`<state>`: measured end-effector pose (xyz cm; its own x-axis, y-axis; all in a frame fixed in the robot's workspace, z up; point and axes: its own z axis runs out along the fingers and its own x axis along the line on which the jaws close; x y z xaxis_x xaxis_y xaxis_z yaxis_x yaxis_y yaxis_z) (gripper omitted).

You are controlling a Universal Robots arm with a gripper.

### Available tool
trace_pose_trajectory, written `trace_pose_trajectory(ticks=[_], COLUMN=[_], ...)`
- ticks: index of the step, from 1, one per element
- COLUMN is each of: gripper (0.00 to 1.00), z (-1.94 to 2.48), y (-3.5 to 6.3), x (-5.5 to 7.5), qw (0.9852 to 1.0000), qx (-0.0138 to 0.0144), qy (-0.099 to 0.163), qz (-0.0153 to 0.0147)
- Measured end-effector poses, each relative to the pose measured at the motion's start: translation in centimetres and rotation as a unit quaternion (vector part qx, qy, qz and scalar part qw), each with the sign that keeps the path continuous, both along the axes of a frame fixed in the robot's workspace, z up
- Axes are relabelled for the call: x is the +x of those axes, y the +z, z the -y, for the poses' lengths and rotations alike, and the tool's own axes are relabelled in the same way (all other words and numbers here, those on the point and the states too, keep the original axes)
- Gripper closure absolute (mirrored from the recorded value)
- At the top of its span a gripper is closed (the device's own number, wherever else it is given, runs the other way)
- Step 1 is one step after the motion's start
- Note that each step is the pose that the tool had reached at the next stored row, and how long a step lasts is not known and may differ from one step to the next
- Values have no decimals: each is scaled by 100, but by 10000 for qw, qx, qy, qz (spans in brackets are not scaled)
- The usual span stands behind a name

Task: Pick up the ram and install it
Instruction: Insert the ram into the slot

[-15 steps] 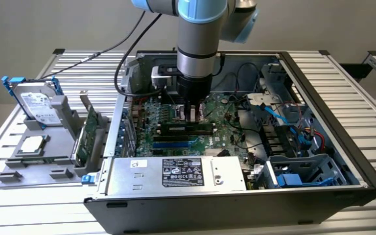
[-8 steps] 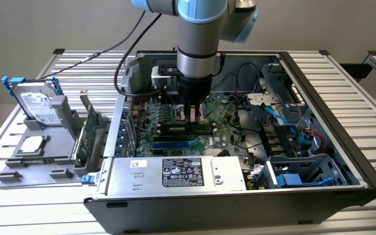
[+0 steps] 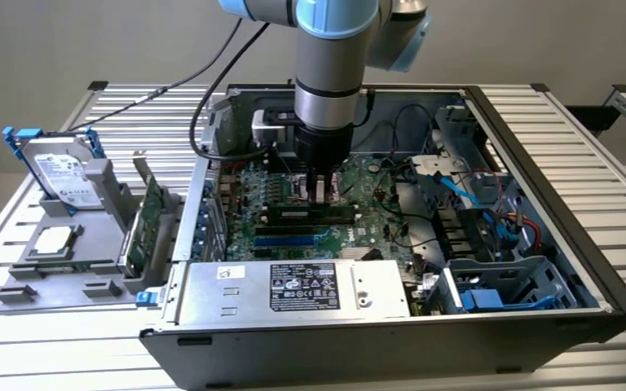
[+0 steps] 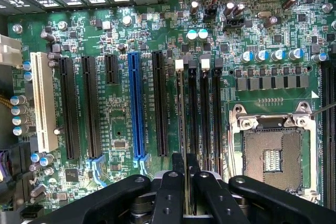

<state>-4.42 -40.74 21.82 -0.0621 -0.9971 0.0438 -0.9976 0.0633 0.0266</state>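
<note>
Clenched on the ram point(image 4: 181, 114), the hand point(image 4: 185, 176) is down inside the computer case point(image 3: 553, 187), low over the motherboard point(image 4: 115, 124). From the wrist view the stick shows edge-on, lined up with the end of the row of memory slots point(image 4: 205, 119) nearest the long black expansion slots point(image 4: 160, 108). The pick-up looks done to me, and the installing is in hand. Whether the stick is pressed home and latched, I cannot tell.
</note>
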Motion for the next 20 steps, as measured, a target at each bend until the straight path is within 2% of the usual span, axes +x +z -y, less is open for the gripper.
trace_pose_trajectory(ticks=[20], gripper=[86], z=[0], y=[-10], x=[6], qw=[10000], qx=[7], qy=[-73], qz=[0])
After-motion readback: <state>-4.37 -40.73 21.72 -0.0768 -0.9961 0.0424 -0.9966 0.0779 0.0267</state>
